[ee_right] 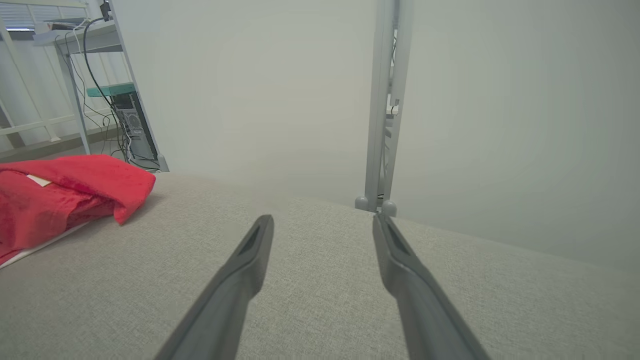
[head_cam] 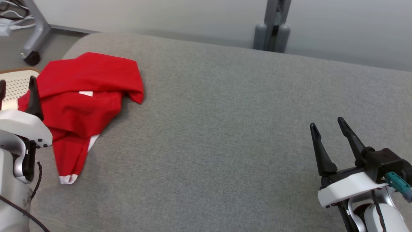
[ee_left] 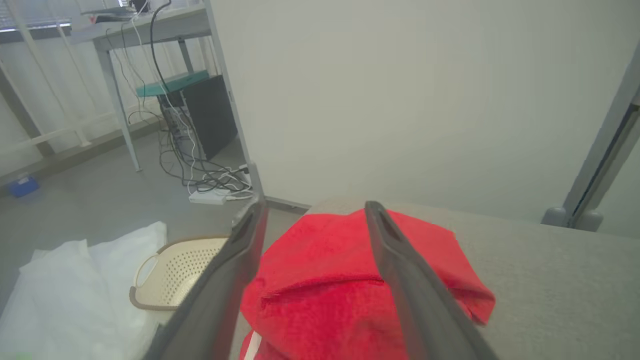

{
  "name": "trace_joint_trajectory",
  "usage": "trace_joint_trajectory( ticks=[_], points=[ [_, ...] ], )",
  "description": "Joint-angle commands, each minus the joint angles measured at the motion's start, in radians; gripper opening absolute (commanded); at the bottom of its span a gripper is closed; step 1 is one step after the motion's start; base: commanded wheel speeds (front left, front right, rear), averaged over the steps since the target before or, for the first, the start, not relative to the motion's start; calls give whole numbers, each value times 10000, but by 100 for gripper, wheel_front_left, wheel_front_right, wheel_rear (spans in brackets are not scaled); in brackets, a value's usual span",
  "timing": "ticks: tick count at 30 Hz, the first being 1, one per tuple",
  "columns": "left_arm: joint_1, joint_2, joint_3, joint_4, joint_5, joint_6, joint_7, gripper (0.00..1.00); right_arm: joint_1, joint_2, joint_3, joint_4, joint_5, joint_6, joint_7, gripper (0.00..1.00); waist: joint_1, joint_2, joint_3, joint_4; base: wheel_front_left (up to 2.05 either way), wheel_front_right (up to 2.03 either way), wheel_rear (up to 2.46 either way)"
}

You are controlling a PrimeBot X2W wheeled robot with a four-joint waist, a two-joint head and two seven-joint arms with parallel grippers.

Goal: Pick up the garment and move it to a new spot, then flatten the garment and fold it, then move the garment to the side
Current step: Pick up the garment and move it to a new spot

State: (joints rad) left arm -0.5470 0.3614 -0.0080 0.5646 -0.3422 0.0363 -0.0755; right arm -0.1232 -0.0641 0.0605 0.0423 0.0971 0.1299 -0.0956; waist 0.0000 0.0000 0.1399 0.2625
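grey padded surface (head_cam: 225, 135). head view: red garment (head_cam: 87, 96) crumpled far left, not yet picked up; whole task left. left gripper (head_cam: 16, 91) by it, right gripper (head_cam: 327, 124) well apart, near right. left wrist view: jaws wide, garment just ahead; basket (ee_left: 170, 280) off left edge. right wrist view: jaws wide, holding nothing.

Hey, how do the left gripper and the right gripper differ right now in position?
The left gripper is close to the red garment and points at it; the right gripper is far from it, over the bare grey surface. The left gripper is near a basket off the surface's edge; the right gripper is away from it. Both have open jaws, holding nothing.
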Motion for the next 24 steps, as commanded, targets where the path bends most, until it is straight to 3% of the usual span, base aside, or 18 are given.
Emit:
trace_joint_trajectory(
  ticks=[1,8,18,19,20,21,24],
  points=[
    [-350,9,44,823,-217,-206,165,100,-227,-124,8,-121,-1,16,38,100,0,0,533,-415,0,0,0],
    [-1112,-251,330,3618,-1048,-721,835,100,-492,-310,29,-236,-7,17,131,100,0,0,1145,-635,0,0,0],
    [-2151,-439,575,5465,-1762,-1165,1206,100,-709,-435,227,-379,-4,17,266,100,0,0,1614,-747,0,0,0],
    [-2258,-399,567,5564,-1761,-1186,1104,77,-762,-445,273,-387,2,16,279,100,0,0,1651,-789,0,0,0],
    [-2377,-352,539,5599,-1712,-1193,923,28,-786,-454,298,-397,4,16,293,100,0,0,1694,-815,0,0,0],
    [-2490,-315,512,5645,-1663,-1158,750,0,-794,-464,306,-407,5,16,304,100,0,0,1743,-830,0,0,0],
    [-2751,-219,357,5663,-1423,-993,-3,0,-800,-468,263,-376,10,16,318,100,0,0,1764,-819,0,0,0]
  ],
)
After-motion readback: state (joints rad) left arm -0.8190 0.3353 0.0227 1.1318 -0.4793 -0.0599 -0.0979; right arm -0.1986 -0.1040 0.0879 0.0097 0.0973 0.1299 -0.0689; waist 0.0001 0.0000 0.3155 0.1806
